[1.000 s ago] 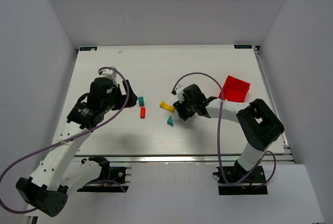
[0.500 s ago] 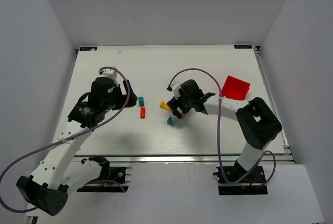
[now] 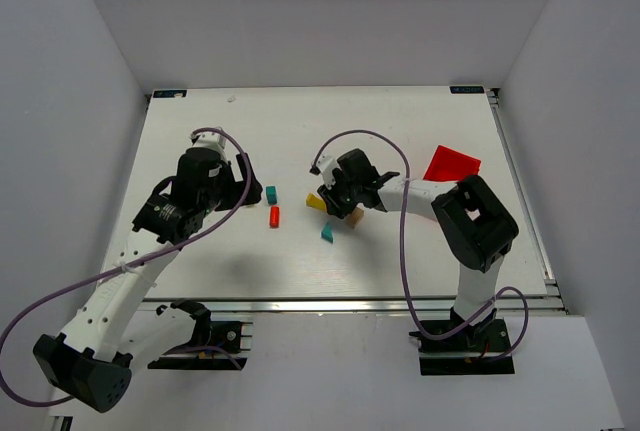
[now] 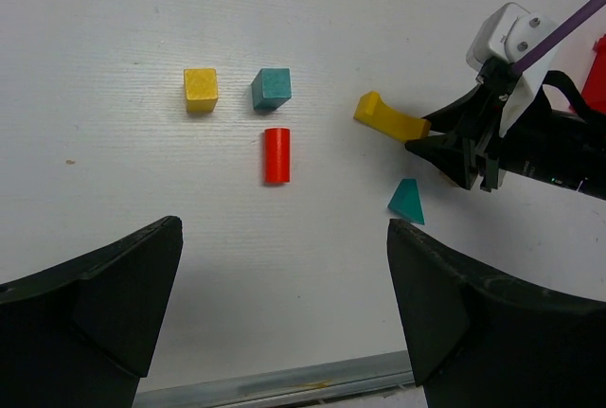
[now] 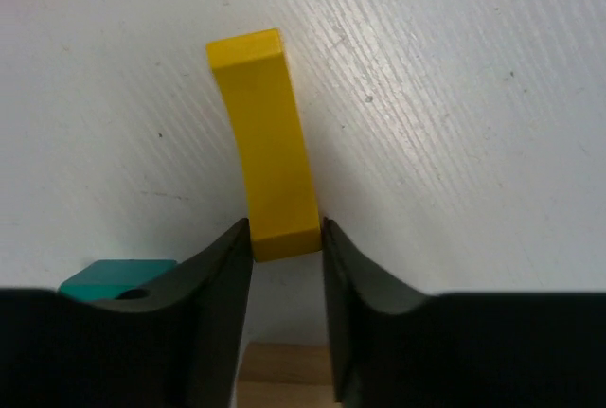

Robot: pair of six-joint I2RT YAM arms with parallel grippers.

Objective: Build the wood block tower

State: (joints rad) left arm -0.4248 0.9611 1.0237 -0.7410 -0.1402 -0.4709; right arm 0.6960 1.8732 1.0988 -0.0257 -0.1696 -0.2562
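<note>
The yellow arch (image 5: 265,167) lies on the white table, and my right gripper (image 5: 286,238) is shut on its near end; both show in the top view, arch (image 3: 318,202) and gripper (image 3: 332,201). A tan cube (image 3: 354,217) sits under the right wrist, and a teal triangle (image 3: 327,234) lies just in front. A teal cube (image 4: 272,87), a yellow cube (image 4: 200,88) and a red cylinder (image 4: 276,154) lie further left. My left gripper (image 4: 284,238) is open and empty, held above the table near them.
A larger red bin (image 3: 452,164) stands behind the right arm. The table's metal front edge (image 4: 284,380) runs below the left gripper. White walls enclose the table on three sides.
My right gripper has moved left to the yellow arch and now grips its end; the tan cube has come into view behind it. The left arm has barely moved.
</note>
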